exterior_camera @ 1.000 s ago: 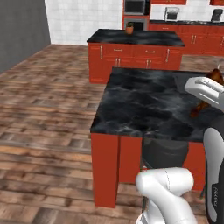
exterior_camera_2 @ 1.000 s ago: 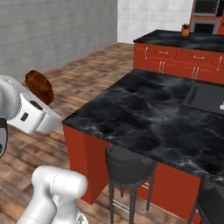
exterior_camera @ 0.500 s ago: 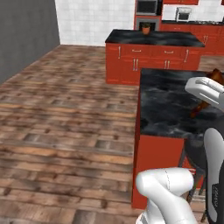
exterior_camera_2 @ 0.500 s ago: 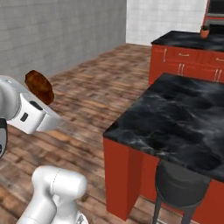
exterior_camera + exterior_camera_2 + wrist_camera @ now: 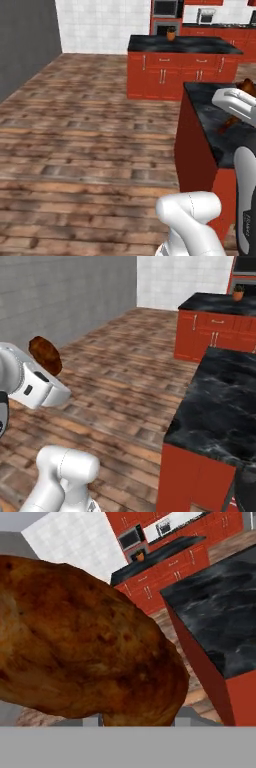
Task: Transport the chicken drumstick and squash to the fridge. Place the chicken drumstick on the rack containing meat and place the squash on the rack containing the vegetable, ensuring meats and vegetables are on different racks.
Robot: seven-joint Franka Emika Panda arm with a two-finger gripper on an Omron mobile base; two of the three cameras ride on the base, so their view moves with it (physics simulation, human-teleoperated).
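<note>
While the base crosses the kitchen, the chicken drumstick (image 5: 85, 647) rides in the gripper (image 5: 47, 363) — the carrying step, not yet the placing.

Seen from the hand, the brown lumpy piece sits right against the camera, and in the right base view it pokes up past the white wrist, so I judge the jaws closed on it; the fingertips themselves are hidden. Beside the robot runs the near edge of a black-topped island (image 5: 220, 406), with wood floor (image 5: 90, 130) ahead. Next — find the fridge, then set the drumstick on the lower shelf with the meat.
</note>
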